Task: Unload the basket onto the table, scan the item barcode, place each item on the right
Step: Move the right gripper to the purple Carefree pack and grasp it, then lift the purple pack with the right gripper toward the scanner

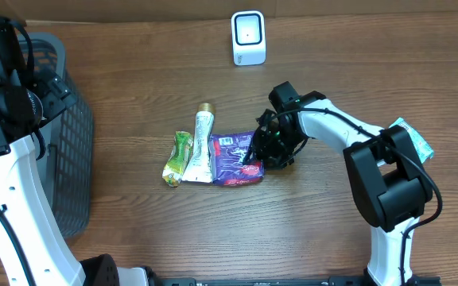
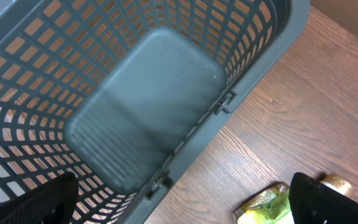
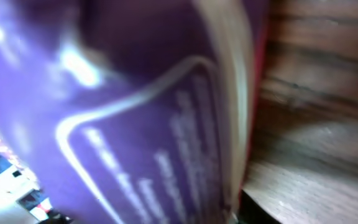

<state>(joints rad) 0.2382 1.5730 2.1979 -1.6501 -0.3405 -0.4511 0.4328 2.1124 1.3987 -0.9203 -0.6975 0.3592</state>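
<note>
Wood table (image 1: 316,230), purple pouch (image 1: 229,157) partly behind right jaws.

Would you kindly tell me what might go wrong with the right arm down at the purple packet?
1. The right fingers sit only at the right edge of the purple packet, so a thin pinch may slip on lifting.
2. The white tube lies beside it, seemingly touching, and may get dragged along.
3. The right wrist view shows print but no barcode, so the code may end up facing away from the scanner.
</note>
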